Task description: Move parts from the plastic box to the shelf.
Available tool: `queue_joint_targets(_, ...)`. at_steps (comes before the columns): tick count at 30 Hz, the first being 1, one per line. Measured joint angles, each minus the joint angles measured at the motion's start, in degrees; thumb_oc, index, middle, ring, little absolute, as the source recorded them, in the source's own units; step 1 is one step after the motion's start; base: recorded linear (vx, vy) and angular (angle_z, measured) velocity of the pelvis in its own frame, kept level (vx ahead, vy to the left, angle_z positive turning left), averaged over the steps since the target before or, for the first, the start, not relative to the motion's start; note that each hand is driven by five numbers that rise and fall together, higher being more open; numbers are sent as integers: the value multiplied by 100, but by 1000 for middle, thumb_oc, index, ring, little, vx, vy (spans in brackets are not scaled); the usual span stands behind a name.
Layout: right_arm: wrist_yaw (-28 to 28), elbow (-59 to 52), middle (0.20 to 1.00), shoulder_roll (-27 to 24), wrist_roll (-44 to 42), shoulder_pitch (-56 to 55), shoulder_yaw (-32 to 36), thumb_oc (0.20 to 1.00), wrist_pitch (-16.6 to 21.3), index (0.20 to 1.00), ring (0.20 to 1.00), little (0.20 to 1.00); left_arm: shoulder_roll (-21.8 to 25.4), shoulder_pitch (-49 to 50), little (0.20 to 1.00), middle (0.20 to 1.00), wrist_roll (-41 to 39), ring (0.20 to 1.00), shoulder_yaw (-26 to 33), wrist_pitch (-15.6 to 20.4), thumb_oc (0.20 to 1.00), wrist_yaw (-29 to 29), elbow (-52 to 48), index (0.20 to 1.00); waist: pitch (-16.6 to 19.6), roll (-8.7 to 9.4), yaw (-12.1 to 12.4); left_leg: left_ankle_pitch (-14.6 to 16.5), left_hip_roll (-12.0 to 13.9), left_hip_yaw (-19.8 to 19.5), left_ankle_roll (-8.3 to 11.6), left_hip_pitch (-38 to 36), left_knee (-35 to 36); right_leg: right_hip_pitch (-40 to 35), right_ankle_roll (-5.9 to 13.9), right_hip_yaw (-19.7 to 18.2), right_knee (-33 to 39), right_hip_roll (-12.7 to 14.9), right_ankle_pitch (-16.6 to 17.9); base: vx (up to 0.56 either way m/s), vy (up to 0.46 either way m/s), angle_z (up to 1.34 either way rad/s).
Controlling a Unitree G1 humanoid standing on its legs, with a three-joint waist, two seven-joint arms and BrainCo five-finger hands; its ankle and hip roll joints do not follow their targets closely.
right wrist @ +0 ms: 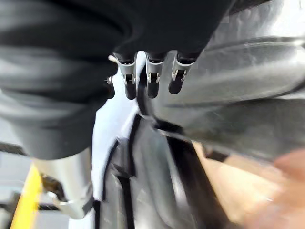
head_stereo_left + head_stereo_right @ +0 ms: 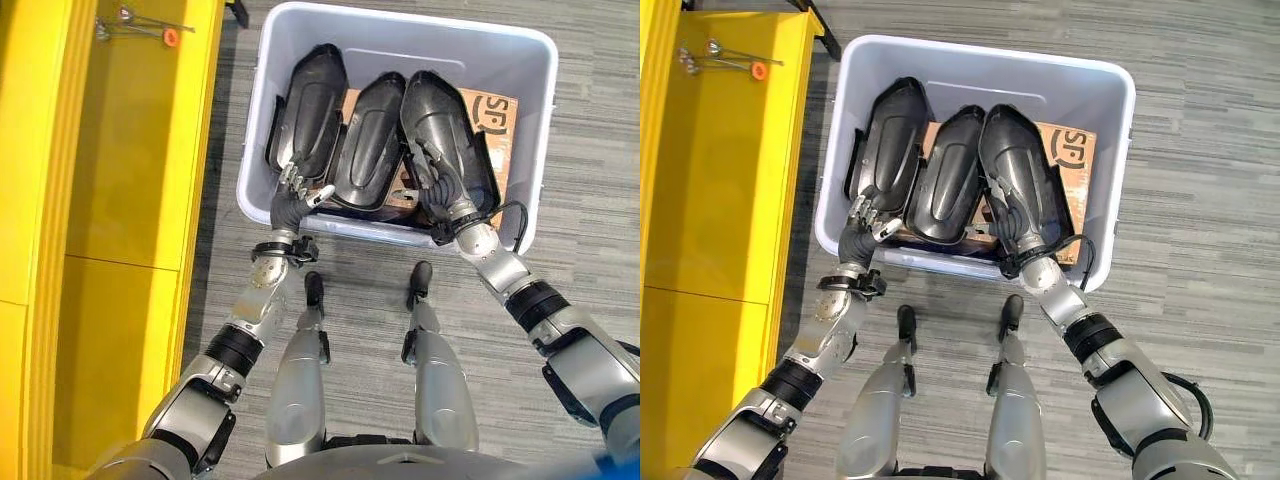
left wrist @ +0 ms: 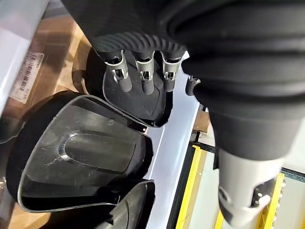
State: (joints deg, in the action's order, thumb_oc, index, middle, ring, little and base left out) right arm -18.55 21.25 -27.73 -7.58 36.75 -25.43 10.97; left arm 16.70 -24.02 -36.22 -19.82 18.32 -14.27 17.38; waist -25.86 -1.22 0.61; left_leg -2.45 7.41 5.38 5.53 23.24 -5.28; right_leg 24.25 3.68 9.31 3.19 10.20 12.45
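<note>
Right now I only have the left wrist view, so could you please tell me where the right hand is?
Observer: The right hand is moving with relaxed fingers over the near end of the right part, inside the plastic box.
Operator: Thank you. How many parts are in there altogether?
Observer: Three, side by side on cardboard: the left part, which the left hand touches at its near end, the middle part and the right part.
Operator: And what about the shelf?
Observer: The yellow shelf stands to the robot's left, and a metal tool lies at the far end of its top.
</note>
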Motion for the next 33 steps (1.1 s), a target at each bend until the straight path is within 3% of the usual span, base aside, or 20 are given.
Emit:
queue_joint_targets(3, -207, -1578, 1000, 233, -33, -332, 787, 1000, 398, 1000, 1000, 1000, 1, 185, 1000, 1000, 212, 1000, 28, -3, 1000, -27, -67, 1000, -11, 18, -140, 1, 2, 67, 0, -15, 19, 47, 1, -71, -13, -11, 6, 5, 45, -11)
queue_joint_targets(5, -258, -1939, 1000, 266, -67, -325, 832, 1000, 547, 1000, 1000, 1000, -4, 221, 1000, 1000, 215, 1000, 22, -7, 1000, -78, -86, 1000, -10, 18, -180, 1, 3, 98, 0, -32, 19, 52, 1, -94, -20, -16, 8, -5, 17, -6)
queue_joint_targets(7, -312, -2101, 1000, 286, -104, -327, 924, 1000, 711, 1000, 1000, 1000, -4, 257, 1000, 1000, 217, 1000, 20, -9, 1000, -111, -98, 1000, -11, 19, -208, 0, 10, 121, 0, -45, 20, 55, -2, -122, -24, -14, 17, 15, 15, -4)
queue_joint_targets(13, -793, -2091, 1000, 250, 160, -318, 1204, 1000, 714, 1000, 1000, 1000, 11, 364, 1000, 1000, 308, 1000, 14, -11, 1000, -108, -260, 1000, -10, 19, -212, 0, 8, 230, 0, -115, 35, 71, -2, -237, -24, -17, 56, 3, -7, -8)
queue_joint_targets(19, -1354, -1227, 1000, 169, 686, -97, 1384, 1000, 615, 1000, 1000, 1000, 11, 336, 1000, 1000, 374, 1000, 2, -8, 1000, -102, -267, 1000, -9, 20, -283, -2, 11, 249, 1, -122, 27, 80, -10, -273, -24, -24, 77, -2, -4, -1)
queue_joint_targets(21, -1626, 16, 1000, 55, 905, 203, 1424, 1000, 506, 1000, 1000, 1000, 9, 304, 1000, 1000, 374, 1000, -7, -8, 1000, -102, -259, 1000, -7, 16, -282, -9, 16, 264, 3, -127, 30, 86, -12, -281, -24, -28, 86, -5, -10, -2)
queue_joint_targets(24, -1771, 1044, 1000, 1, 883, 461, 1411, 1000, 270, 1000, 1000, 1000, 5, 283, 1000, 1000, 374, 1000, -40, -3, 1000, -105, -256, 1000, -6, 13, -233, -17, 16, 296, 6, -119, 43, 120, -10, -307, -21, -33, 97, -11, -35, -5)
queue_joint_targets(33, -1686, 1663, 1000, -17, 464, 626, 1081, 1000, 178, 1000, 1000, 1000, 13, 258, 1000, 1000, 371, 1000, -51, 0, 1000, -102, -256, 1000, -3, 3, -167, -20, 14, 318, 5, -124, 41, 130, -17, -314, -22, -30, 108, 0, 0, 0)
